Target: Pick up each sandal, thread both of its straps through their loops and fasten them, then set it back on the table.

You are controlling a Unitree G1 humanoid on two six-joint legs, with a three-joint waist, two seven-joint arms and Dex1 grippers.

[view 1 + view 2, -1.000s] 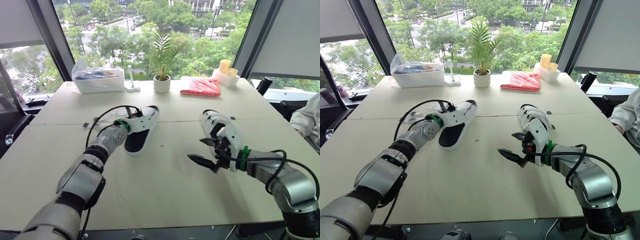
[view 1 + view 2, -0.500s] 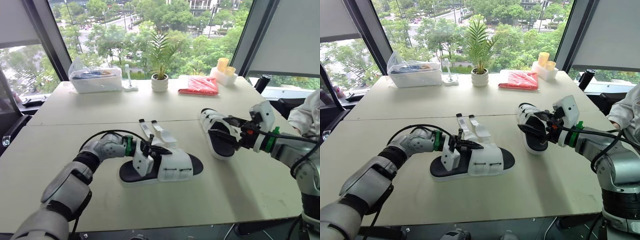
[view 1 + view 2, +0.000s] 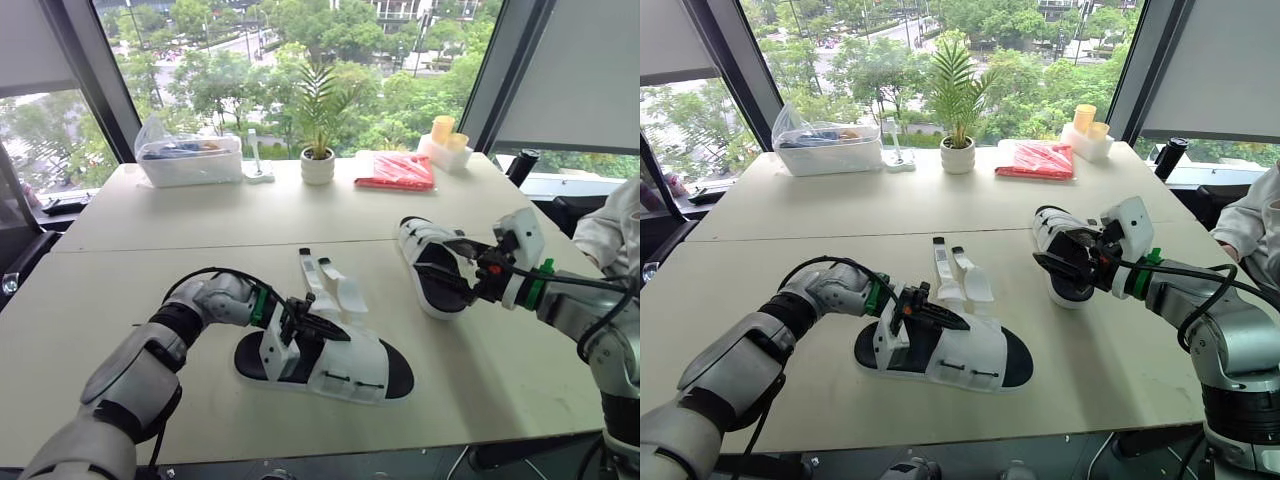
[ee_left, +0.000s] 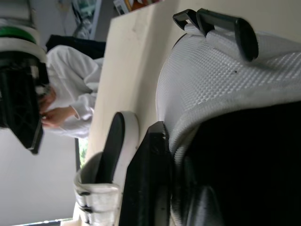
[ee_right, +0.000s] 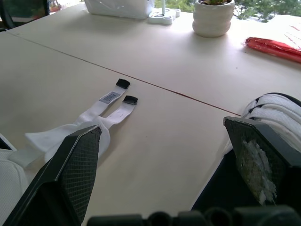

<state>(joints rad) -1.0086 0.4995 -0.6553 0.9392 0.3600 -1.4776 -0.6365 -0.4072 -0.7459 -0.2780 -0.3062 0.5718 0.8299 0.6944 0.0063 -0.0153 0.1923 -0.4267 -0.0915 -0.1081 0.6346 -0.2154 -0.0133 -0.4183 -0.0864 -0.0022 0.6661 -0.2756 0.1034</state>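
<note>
A white sandal with a black sole [image 3: 350,365] lies near the front middle of the table. Its two loose straps [image 3: 322,275] trail away across the tabletop. My left gripper [image 3: 325,330] is shut on the sandal's white upper at its left side; the mesh upper [image 4: 221,70] sits against one black finger [image 4: 146,179]. The second sandal [image 3: 425,250] lies to the right with its straps closed over it. My right gripper [image 3: 1065,258] is open over it, fingers [image 5: 77,169] wide apart, one beside that sandal [image 5: 277,110].
Along the far edge stand a clear plastic box [image 3: 190,160], a small potted plant [image 3: 318,165], a red packet [image 3: 400,172] and yellow cups [image 3: 445,130]. A person's white sleeve [image 3: 612,225] shows at the right edge.
My left gripper has dragged the first sandal from mid-table toward the front edge and turned it, the straps trailing behind. My right gripper came up to the second sandal and now hovers there.
</note>
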